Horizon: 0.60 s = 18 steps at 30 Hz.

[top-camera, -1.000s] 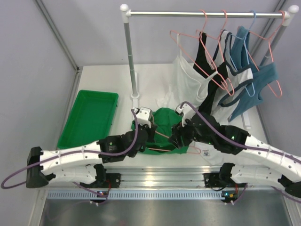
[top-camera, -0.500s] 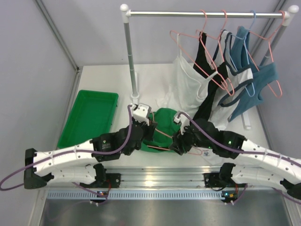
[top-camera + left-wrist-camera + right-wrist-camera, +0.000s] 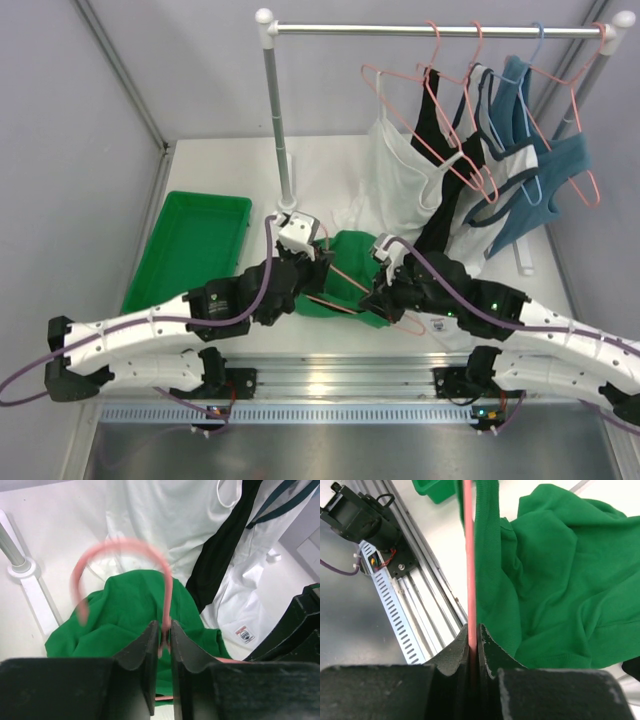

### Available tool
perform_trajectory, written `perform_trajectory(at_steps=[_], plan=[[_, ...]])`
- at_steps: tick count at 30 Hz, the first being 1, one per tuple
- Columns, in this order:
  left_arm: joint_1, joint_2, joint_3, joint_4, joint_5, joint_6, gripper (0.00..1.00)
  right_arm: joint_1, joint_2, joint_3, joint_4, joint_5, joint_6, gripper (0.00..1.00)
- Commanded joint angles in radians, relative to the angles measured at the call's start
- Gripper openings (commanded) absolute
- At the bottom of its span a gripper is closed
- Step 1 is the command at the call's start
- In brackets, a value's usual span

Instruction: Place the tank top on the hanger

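The right claw (image 3: 474, 630) has closed since the earlier frame, and the right arm has drawn a little toward the near edge of the bench (image 3: 240, 330) while the left has risen. The hanger (image 3: 345, 283) has come with them and now lies slanted across the tank top (image 3: 350, 262).

The right claw's jaws are pressed together on a straight run of the hanger's wire. The left claw (image 3: 162, 630) is almost closed, pinching the hanger's neck just below the hook. So both claws hold the hanger and neither holds cloth.

The tank top lies crumpled mid-bench, nearer the near edge, between the tray (image 3: 190, 250) and the hung clothes (image 3: 440, 190). One corner of the hanger pokes out past its right side. A green strap runs beside the wire in the right wrist view, but I cannot tell whether the wire passes through it.

To do this step well, the left claw should probably stay firm on the neck as the anchor. The right claw would then free itself, take the strap and draw it over the hanger's shoulder. Moves should be slow, since the thin wire may twist in the pinch and loose cloth could slide off a tilted shoulder.
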Motion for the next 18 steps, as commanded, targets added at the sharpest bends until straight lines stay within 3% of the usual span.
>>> perform_trajectory(at_steps=[1, 2, 6, 18], plan=[[-0.006, -0.013, 0.075, 0.04, -0.028, 0.022, 0.21, -0.015, -0.031, 0.043, 0.066, 0.062, 0.008, 0.0], [-0.006, -0.012, 0.084, 0.04, -0.029, 0.027, 0.31, -0.015, -0.038, 0.05, 0.066, 0.062, 0.01, 0.0], [-0.006, -0.012, 0.114, 0.0, -0.049, 0.038, 0.46, -0.015, -0.05, 0.072, 0.055, 0.111, 0.014, 0.0], [-0.006, -0.133, 0.147, -0.06, -0.101, 0.088, 0.54, -0.015, -0.03, 0.195, 0.01, 0.236, 0.046, 0.0]])
